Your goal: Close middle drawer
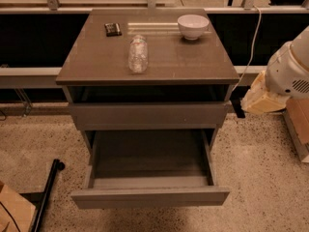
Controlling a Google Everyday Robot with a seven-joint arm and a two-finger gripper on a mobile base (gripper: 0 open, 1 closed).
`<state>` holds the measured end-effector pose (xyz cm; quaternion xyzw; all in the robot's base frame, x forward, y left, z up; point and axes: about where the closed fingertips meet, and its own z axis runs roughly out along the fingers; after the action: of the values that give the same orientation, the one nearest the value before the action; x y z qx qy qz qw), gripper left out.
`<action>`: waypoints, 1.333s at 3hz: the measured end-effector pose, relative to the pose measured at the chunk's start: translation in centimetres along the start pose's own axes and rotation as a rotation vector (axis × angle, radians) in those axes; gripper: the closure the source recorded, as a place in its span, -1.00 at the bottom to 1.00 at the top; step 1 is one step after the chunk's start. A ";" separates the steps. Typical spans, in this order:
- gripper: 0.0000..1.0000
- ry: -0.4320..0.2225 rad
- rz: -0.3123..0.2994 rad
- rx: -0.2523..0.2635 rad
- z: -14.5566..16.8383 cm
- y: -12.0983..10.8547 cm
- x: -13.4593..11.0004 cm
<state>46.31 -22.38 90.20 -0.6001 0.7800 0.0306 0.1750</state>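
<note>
The middle drawer (pixel 149 196) is pulled far out of the grey-brown cabinet (pixel 96 62), and its empty inside faces up. Its plain flat front is nearest me. The taller top drawer front (pixel 147 115) sits above it, nearly flush, with a dark gap under the cabinet top. The lowest drawer is hidden beneath the open one. My white arm (pixel 292 69) enters from the right edge. Its cream-coloured gripper (pixel 263 98) hangs beside the cabinet's right side a little higher than the cabinet top, apart from the cabinet and well above the open drawer's front.
On the cabinet top lie a clear plastic bottle (pixel 138 55) on its side, a white bowl (pixel 192 26) and a small dark packet (pixel 113 29). A white cable (pixel 251 37) hangs at the right. A black pole (pixel 47 197) and a cardboard piece (pixel 12 211) lie on the floor at the left.
</note>
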 end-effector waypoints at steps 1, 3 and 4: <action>1.00 0.009 -0.004 0.010 -0.6 0.2 -0.2; 1.00 -0.029 0.035 -0.091 8.4 2.5 1.1; 1.00 -0.029 0.034 -0.091 8.4 2.5 1.1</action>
<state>45.69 -20.54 81.55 -0.5934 0.7854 0.0779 0.1582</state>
